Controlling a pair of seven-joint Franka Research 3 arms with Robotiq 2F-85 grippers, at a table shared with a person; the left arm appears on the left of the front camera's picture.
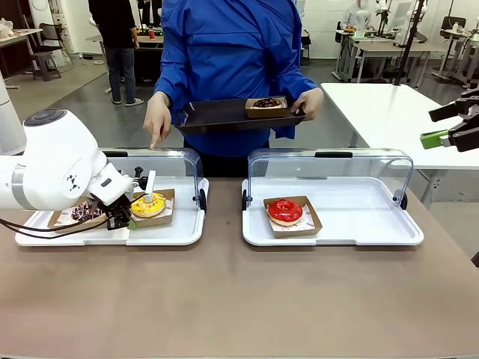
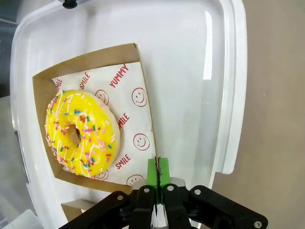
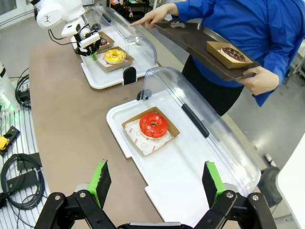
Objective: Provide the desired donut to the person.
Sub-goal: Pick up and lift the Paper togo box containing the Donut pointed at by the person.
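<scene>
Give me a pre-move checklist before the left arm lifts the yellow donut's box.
1. Left gripper shut at the cardboard box rim: ok.
2. Cardboard actually pinched between the pads: cannot tell.
3. Yellow donut lying flat in the box: ok.
4. Left case lid raised open: ok.
5. Person's hand pointing at that case: ok.
6. Bare room on the person's dark tray: ok.
</scene>
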